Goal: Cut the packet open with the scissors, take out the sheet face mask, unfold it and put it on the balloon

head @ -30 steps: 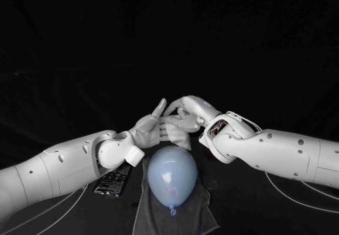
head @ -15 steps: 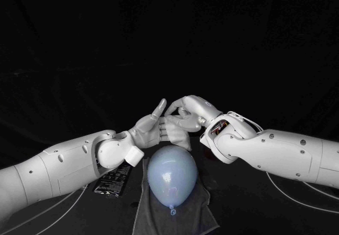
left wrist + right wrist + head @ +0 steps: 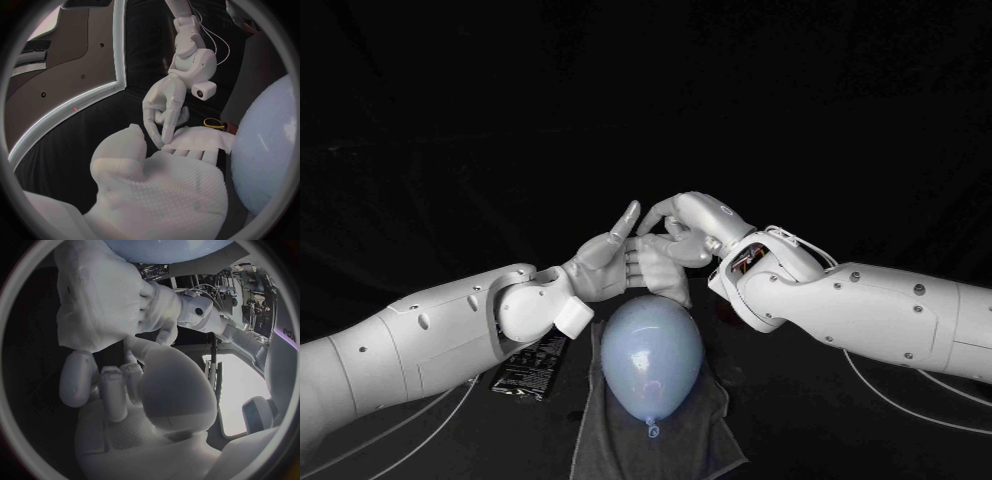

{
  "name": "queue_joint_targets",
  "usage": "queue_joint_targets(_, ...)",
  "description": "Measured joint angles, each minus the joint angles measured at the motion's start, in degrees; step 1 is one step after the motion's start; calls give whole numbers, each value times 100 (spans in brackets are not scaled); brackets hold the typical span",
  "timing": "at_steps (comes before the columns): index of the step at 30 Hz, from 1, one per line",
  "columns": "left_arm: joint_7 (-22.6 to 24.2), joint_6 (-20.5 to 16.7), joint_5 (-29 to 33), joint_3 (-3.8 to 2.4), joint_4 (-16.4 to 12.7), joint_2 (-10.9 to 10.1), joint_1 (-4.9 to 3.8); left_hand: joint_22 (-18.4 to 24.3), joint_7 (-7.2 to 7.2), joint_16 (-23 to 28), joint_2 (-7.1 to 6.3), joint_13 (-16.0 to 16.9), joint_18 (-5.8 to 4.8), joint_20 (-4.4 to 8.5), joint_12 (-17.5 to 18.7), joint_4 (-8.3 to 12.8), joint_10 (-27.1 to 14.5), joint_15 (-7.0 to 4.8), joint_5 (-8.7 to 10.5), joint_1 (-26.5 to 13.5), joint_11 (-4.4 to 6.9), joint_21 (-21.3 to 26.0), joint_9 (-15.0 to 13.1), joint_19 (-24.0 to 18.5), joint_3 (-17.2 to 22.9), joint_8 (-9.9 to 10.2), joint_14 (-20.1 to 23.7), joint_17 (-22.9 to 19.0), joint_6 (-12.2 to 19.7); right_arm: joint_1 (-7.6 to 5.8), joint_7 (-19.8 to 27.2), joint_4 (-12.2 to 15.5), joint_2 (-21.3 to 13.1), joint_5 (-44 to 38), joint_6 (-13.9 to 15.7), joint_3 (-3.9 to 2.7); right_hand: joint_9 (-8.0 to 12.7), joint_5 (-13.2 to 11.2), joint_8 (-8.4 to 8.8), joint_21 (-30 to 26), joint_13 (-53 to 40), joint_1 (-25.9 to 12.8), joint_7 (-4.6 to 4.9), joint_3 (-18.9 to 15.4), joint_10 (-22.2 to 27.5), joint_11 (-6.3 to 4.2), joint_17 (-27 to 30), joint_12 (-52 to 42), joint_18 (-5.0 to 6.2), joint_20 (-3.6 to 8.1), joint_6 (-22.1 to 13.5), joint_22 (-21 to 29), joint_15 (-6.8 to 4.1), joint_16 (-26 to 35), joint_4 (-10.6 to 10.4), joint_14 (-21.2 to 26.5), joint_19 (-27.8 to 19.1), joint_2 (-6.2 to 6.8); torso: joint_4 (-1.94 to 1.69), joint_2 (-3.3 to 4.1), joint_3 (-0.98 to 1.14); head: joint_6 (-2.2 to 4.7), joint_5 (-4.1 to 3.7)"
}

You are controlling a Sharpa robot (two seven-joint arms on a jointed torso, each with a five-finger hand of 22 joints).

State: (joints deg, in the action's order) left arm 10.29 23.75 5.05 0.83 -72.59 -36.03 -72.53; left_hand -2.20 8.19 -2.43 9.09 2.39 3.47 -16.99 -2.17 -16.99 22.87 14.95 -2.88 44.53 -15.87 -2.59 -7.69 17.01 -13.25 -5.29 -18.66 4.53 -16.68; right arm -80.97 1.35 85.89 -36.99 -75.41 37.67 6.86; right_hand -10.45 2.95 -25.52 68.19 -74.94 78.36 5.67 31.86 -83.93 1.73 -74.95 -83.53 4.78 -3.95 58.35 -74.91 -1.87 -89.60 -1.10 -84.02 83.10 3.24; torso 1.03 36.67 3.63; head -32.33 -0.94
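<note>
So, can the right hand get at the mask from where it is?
Likely yes. The left hand holds the mask across its fingers. The right hand seems to pinch the mask's edge with its fingertips, and nothing is in between.

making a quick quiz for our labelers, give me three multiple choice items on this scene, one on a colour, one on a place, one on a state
1. What colour is the balloon? A pale blue; B red; C green.
2. Where is the black packet? A on top of the balloon; B flat on the table beside the left arm; C at the table's far edge.
3. The sheet face mask is: A inside the packet; B spread over the balloon; C held between both hands.
Key: A, its skin is pale blue; B, the head view shows it there; C, the left hand and right hand meet on it.
</note>
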Motion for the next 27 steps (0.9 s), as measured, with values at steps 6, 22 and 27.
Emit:
queue_joint_targets(6,-18,19,0,0,0,-2,0,0,0,0,18,0,0,0,0,0,0,0,0,18,0,0,0,0,0,0,0,0,0,2,-1,24,-23,-39,60,0,-42,-7,-136,44,3,9,-40,51,-1,-40,0,-45,0,7,16,0,-36,-20,30,4,6,10,-1,0,-1,-5,-7)
queue_joint_targets(22,-37,49,-1,0,2,-27,0,0,0,0,43,0,0,0,0,0,0,0,0,43,0,0,1,0,0,0,0,-1,0,6,-63,160,-193,-140,221,0,-43,-17,-535,97,0,-187,-104,274,-11,-112,5,-39,-1,60,-86,-4,-82,-16,32,-1,-2,60,1,1,2,-12,3)
queue_joint_targets(27,-37,49,-1,0,2,-31,0,0,0,0,43,0,0,0,0,0,0,0,0,43,0,0,1,0,0,0,0,-2,0,6,-68,171,-222,-60,240,1,-415,-8,-120,-109,-1,-678,203,-23,52,96,5,241,-3,14,-879,-4,49,-14,-158,-3,-69,449,5,-2,2,-19,14)
